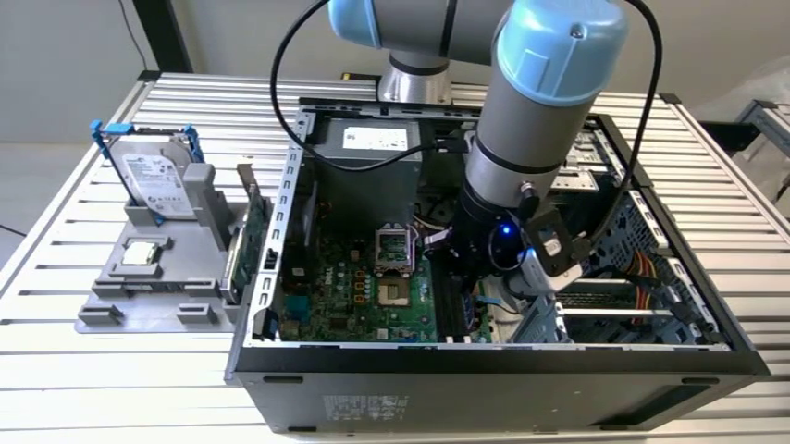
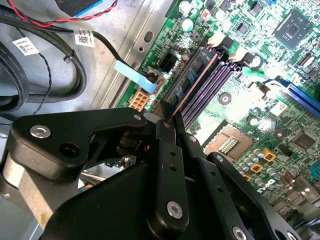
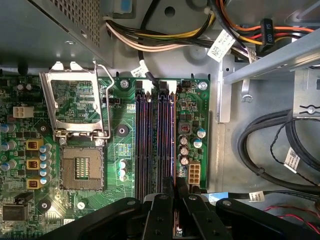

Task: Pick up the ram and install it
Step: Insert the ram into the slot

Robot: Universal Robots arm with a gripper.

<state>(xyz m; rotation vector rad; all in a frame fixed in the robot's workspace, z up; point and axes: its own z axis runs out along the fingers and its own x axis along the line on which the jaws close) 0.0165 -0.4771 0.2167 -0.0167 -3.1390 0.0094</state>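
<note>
The ram (image 2: pixel 196 82) — pinched edge-on by the tool (image 2: pixel 167 125) — sits over the memory slots (image 3: pixel 155 140), cables (image 3: pixel 270 150) beside.

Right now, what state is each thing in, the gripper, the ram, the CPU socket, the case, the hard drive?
gripper: shut on the ram, down inside the case.
ram: edge-on over the memory slots, whether seated cannot be told.
CPU socket: empty, its retention frame swung open.
case: side off, lying open on top.
hard drive: upright in the grey holder outside the case.
</note>
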